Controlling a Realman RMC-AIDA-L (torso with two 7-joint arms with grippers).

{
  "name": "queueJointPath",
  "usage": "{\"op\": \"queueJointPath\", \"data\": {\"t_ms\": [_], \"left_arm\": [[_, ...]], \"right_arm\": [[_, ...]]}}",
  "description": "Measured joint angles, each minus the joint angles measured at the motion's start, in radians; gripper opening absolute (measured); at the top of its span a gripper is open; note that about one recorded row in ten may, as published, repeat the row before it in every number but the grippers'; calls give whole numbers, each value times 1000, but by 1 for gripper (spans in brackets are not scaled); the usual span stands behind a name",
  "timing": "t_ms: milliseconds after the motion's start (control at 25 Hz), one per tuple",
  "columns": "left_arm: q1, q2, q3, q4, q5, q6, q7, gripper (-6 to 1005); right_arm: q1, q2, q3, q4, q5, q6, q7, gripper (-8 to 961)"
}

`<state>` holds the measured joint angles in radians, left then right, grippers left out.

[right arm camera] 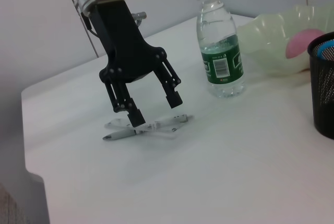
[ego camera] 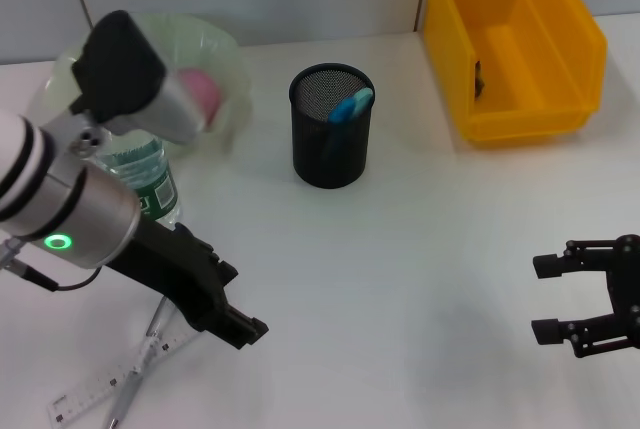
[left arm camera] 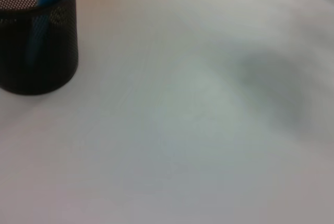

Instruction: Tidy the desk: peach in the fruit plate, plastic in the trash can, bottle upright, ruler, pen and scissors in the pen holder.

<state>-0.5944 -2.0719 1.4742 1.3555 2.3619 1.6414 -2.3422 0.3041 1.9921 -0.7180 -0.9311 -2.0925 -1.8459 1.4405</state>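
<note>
Hovering just above the white pen (right arm camera: 146, 128) and the clear ruler (ego camera: 110, 381), the left gripper (right arm camera: 155, 108) has its jaws spread apart with nothing between them; the pen lies crossed over the ruler on the white tabletop (ego camera: 400, 289) at the robot's near left. Right behind them the water bottle (right arm camera: 220, 41) stands upright, cap on. Beyond the bottle sits the pale green fruit plate (right arm camera: 276, 41) with the pink peach (right arm camera: 301, 41) inside it. A black mesh pen holder (ego camera: 331, 127) stands at the middle of the tabletop, holding something with a blue handle (ego camera: 350, 107) (likely the scissors, though only the top shows). The yellow bin (ego camera: 515, 44) sits at the far right. Low at the near right, the right gripper (ego camera: 547, 297) hangs with its fingers apart, well clear of everything.
</note>
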Motion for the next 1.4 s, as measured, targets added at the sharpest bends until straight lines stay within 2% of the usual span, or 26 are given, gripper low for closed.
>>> {"op": "queueJointPath", "data": {"t_ms": [320,600,1000,1400], "left_arm": [[11,-4,152,97,108,-39,-120,766],[9,-7,237,106,202,-72,-165,765],[5,-7,261,85,210,-82,-155,763],[-21,-5,246,-4,211,-119,-125,759]], "right_arm": [[1,0,15,0,-14,1,0,835],[1,-1,16,0,-15,1,0,834],[1,-1,27,-2,-15,1,0,834],[-2,1,27,-2,-15,1,0,834]]}}
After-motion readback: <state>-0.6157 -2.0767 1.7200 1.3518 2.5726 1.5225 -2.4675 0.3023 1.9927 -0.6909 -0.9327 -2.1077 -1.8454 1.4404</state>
